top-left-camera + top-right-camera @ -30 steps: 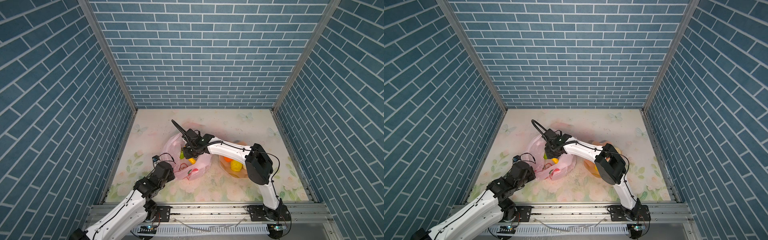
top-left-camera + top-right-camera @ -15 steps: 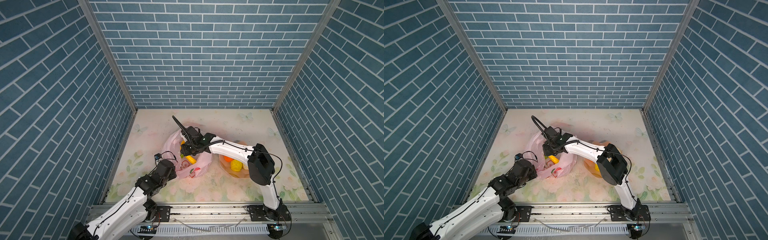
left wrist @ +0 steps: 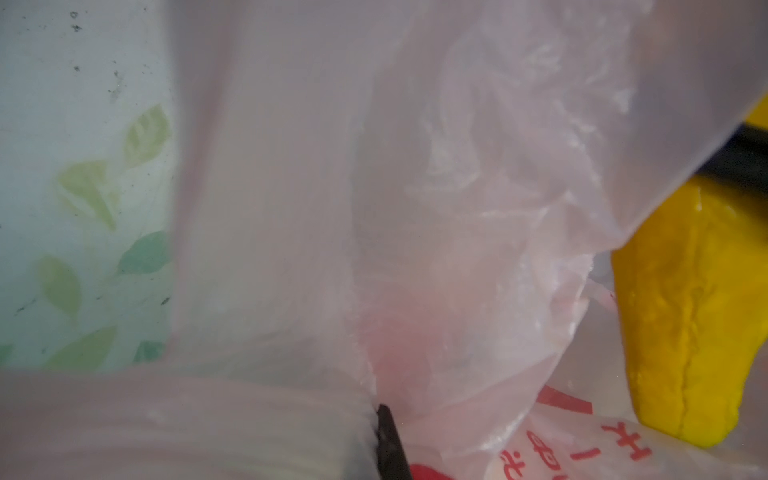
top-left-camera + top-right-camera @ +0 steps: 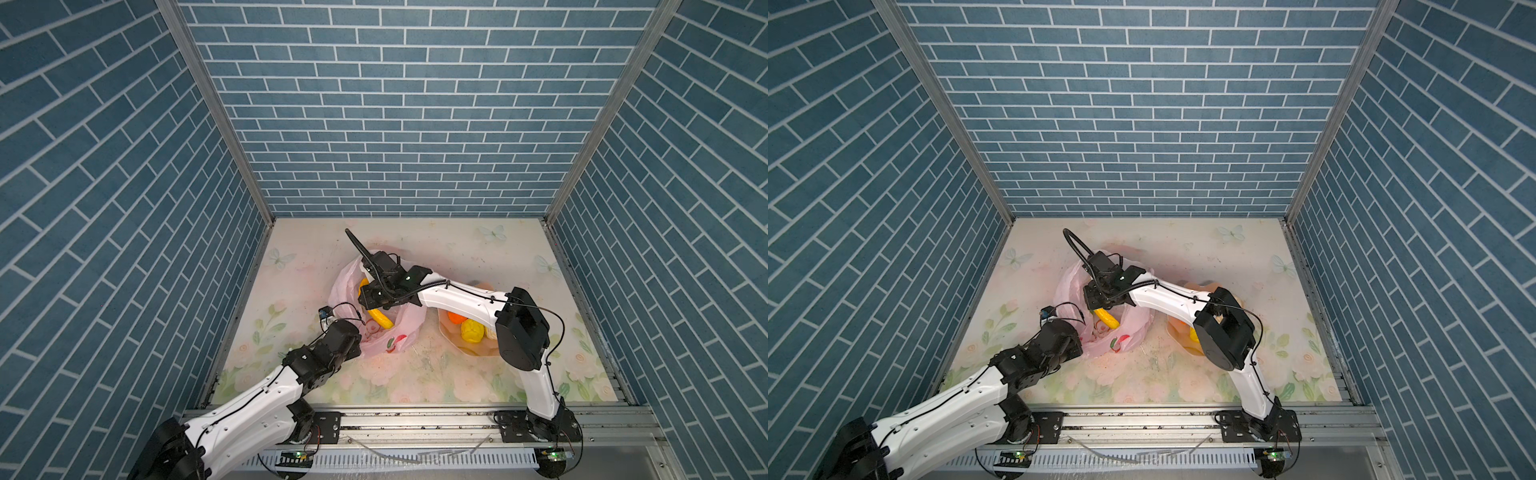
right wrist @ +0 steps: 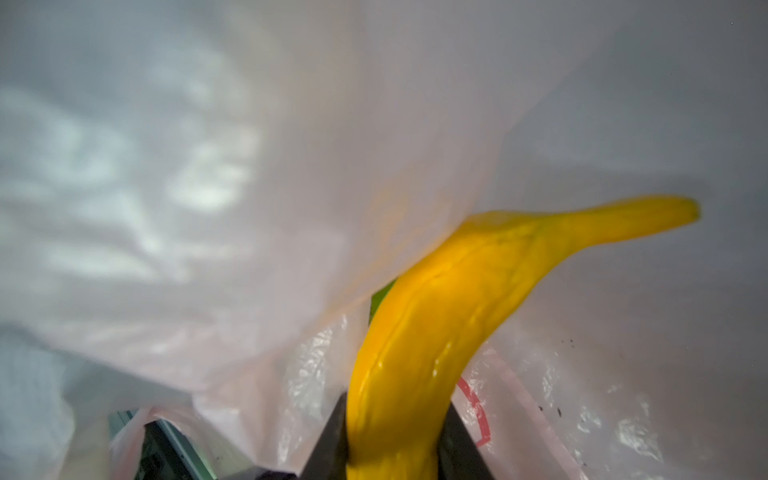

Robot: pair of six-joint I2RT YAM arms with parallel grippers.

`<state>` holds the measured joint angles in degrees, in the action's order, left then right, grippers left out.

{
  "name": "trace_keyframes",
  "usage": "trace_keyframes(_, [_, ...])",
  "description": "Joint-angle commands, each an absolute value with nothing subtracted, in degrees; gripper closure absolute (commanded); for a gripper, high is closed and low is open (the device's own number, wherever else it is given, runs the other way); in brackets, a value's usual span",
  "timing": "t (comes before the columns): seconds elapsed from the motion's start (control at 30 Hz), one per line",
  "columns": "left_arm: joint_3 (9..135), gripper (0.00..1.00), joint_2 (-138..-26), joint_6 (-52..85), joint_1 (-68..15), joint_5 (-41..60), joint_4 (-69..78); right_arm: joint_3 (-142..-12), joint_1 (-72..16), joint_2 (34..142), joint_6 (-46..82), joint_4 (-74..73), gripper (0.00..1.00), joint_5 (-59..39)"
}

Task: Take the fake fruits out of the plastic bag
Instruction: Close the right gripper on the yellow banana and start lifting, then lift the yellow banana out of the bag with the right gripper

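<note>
The plastic bag (image 4: 405, 328) lies crumpled near the middle of the flower-printed worktop (image 4: 415, 376), its mouth open upward in both top views. The right tool (image 5: 392, 439) reaches down into that mouth and is clamped on the banana (image 5: 440, 316): the right wrist view shows a dark finger (image 5: 330, 436) pressed against each side of the fruit's thick end, while the thin stem end points away against the pale film. From above, the banana shows at both sides of the tool's black body, all within the bag's outline; whether it touches the bag's bottom I cannot tell. A sliver of a green fruit (image 5: 381, 297) peeks out beside the banana, under a fold of film. The left tool (image 4: 360, 337) sits at the bag's near left edge with its jaws together; in the left wrist view, bunched pink film gathers at the tip of one dark finger (image 3: 388, 442), so it pinches the bag there. Just right of the bag stands a peach-coloured bowl (image 4: 469, 352), partly covered by the right arm, holding an orange ball (image 4: 456, 318) and a yellow ball (image 4: 472, 331) that touch each other.
</note>
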<state>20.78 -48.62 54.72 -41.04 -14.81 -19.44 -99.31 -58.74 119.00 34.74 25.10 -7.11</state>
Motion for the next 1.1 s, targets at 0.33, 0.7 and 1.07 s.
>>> trace_keyframes(0.33, [21.2,0.98,-53.18,58.7,-41.82,-21.53,-14.45,-98.53,-58.44,111.64,36.39,23.98,0.74,-5.76])
trace_keyframes(0.7, [23.28,0.97,-47.5,59.97,-42.1,-23.89,-19.86,-95.9,-58.27,110.04,36.39,23.91,0.74,-7.83])
trace_keyframes(1.07, [34.26,0.94,-46.43,53.01,-41.26,-29.25,-28.62,-94.22,-59.1,109.22,34.08,26.59,0.75,-10.96])
